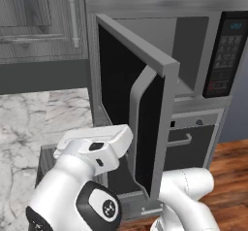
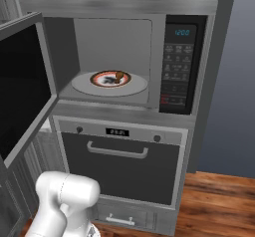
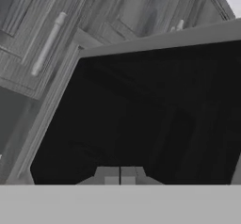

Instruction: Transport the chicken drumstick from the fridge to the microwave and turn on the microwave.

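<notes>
With the black-glass, grey-framed door (image 1: pixel 133 113) of the built-in microwave (image 2: pixel 119 57) standing swung out on its left hinge, the step in hand appears to be closing it before the start command. At far left of the left base view, the white marbled tabletop (image 1: pixel 34 118) lies beside the appliance column and plays no part in the move. The two-finger claw (image 3: pixel 120 175) faces the dark outer glass at close range; its two light grey finger tips sit together with no visible gap between them and carry nothing. Apply the push on the outer face toward the free edge, away from the hinge, so that the door turns with little force, and keep the tips pressed flat to avoid sliding across the glass. Follow the door's arc rather than a straight line. Further right, in the right base view, the small golden-brown chicken drumstick (image 2: pixel 118 76) rests on a round patterned plate (image 2: pixel 107 79) on the grey turntable (image 2: pixel 134 85) inside the cavity, well back from the opening, so the door should clear it. At far right, the black keypad panel (image 2: pixel 176 64) with its lit display is the probable next target; confirm the door has latched before pressing.
</notes>
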